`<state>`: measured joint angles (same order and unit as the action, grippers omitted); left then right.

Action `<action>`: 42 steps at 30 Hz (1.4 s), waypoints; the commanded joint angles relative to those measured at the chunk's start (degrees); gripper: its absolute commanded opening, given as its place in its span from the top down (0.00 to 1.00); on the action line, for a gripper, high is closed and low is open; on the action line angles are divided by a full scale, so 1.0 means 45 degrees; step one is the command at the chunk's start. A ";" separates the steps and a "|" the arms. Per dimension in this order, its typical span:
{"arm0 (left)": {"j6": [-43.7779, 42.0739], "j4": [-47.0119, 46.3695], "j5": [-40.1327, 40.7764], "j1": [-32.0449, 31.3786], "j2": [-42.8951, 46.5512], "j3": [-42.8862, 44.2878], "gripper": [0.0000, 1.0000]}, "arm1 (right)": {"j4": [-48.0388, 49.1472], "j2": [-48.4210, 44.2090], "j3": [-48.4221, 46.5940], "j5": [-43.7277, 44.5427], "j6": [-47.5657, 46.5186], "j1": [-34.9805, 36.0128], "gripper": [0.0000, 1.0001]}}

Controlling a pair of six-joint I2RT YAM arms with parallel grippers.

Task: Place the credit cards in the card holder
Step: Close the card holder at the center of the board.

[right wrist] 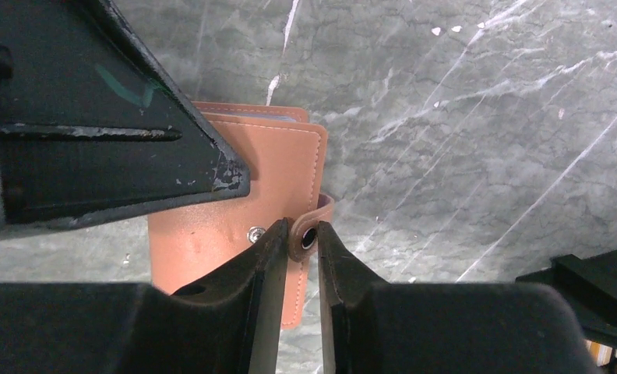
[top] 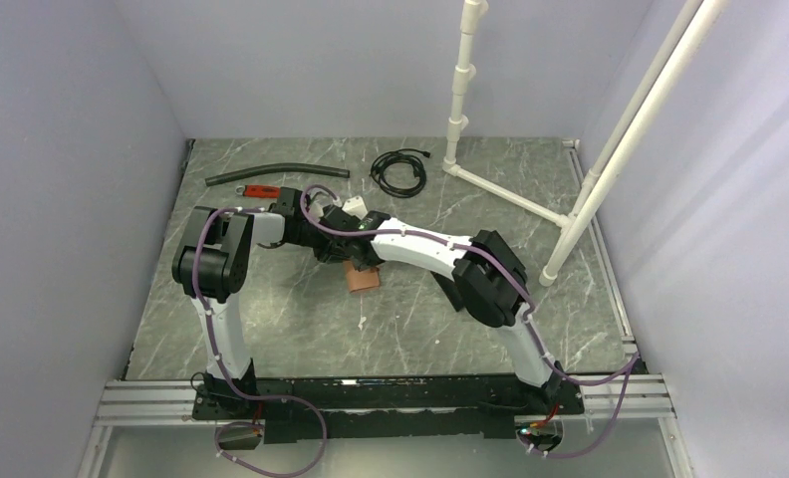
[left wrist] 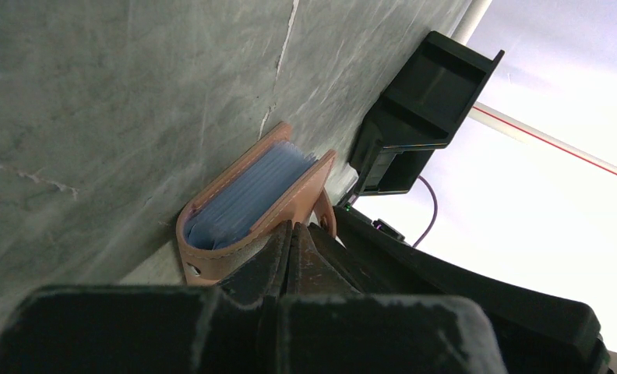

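Jaws (right) pinch rounded leather tab (right wrist: 304,238).

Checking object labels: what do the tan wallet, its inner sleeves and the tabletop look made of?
Wallet: tan leather or imitation, matte, stitched edges, metal snap. Sleeves: bluish translucent plastic, probably, stacked thin sheets. Tabletop: grey-green marble look with white veins; real stone or laminate unclear.
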<state>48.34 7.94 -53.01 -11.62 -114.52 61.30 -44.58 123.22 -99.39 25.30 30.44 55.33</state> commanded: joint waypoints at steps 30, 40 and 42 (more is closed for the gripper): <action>-0.0158 0.0013 0.0297 -0.0075 0.0023 -0.0226 1.00 | -0.0356 -0.0581 -0.0712 0.0761 -0.0391 -0.0011 0.79; -0.0170 -0.0008 0.0334 -0.0094 0.0058 -0.0226 1.00 | -0.0222 -0.0791 -0.0499 0.0736 -0.0549 -0.0029 0.86; -0.0177 -0.0008 0.0334 -0.0094 0.0064 -0.0226 1.00 | -0.0267 -0.0734 -0.0488 0.0746 -0.0567 -0.0030 0.87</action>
<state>48.36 7.66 -53.06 -11.62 -114.52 61.17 -45.43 122.78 -100.12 27.07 28.60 55.27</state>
